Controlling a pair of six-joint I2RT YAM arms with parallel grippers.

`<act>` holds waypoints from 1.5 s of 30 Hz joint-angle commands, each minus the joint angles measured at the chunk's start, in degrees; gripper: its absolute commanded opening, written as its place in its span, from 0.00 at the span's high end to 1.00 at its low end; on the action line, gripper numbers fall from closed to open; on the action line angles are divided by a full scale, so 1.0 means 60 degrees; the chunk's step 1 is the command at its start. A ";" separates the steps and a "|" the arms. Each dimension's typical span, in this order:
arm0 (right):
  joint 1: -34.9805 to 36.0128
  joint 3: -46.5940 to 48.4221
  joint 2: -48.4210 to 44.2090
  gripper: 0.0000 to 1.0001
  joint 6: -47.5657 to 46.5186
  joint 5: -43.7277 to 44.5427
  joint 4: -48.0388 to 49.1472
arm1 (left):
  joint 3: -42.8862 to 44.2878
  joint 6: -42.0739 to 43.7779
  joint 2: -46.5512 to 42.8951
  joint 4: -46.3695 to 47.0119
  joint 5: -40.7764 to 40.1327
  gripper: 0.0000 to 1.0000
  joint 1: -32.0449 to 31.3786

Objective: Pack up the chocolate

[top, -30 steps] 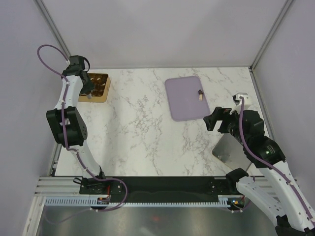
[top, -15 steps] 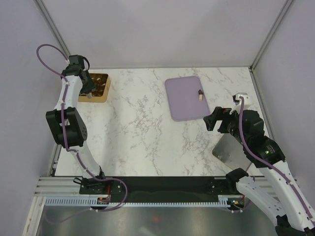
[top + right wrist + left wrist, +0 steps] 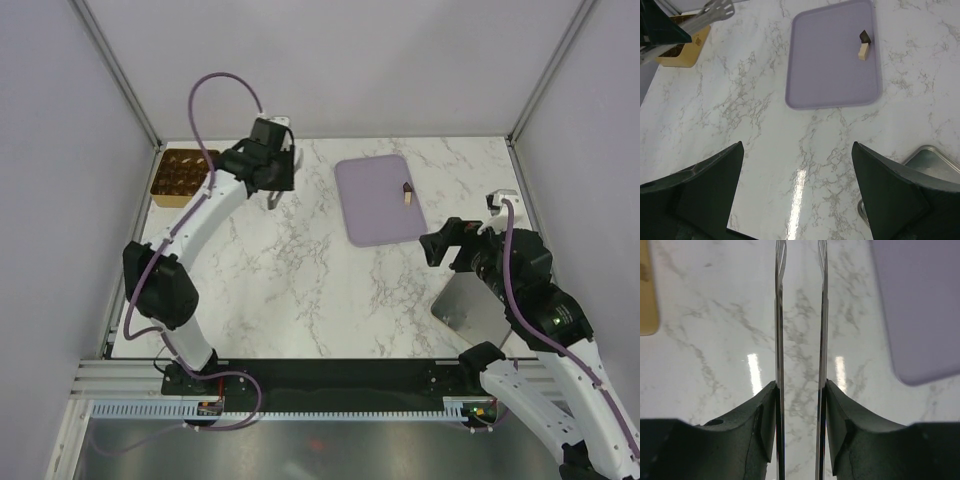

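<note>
The two pieces of chocolate (image 3: 863, 44) that can be seen lie on the lilac tray (image 3: 830, 75), close to its right rim and toward its far end: a dark brown piece and a cream one, touching each other. The tray lies flat on the marble desk (image 3: 300, 270), in the right half and nearer the far edge than the near one. The golden-brown box (image 3: 181, 177) sits in the far left corner of the desk, well apart from the tray; what its compartments hold is too small to tell. The left fingers (image 3: 779, 340) hang over bare desk between the box and the tray, not far from the far edge. They are two thin blades standing parallel with a narrow gap, and nothing is caught between them; in the wrist view only marble shows through the gap, with a corner of the box at the left and the tray at the upper right. The right fingers (image 3: 700, 195) are spread wide and empty, held above the desk near its right edge, just on the near side of the tray's near right corner and pointing toward it. A metal tray (image 3: 465, 310) lies by the right edge, nearer the near edge, partly hidden under the right arm.
</note>
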 commanded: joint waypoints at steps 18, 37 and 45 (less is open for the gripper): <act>0.0027 0.0384 -0.0669 0.02 0.0011 -0.0187 -0.0465 | 0.2312 -0.0862 0.3453 0.2937 -0.0523 0.53 -0.4671; 0.0041 0.0282 -0.0801 0.02 -0.0311 0.0179 -0.0625 | 0.2708 -0.0964 0.5080 0.3670 -0.0040 0.53 -0.5052; 0.0041 0.0325 -0.0801 0.02 -0.0340 0.0237 -0.0640 | 0.2694 -0.1008 0.5257 0.3626 -0.0098 0.56 -0.5052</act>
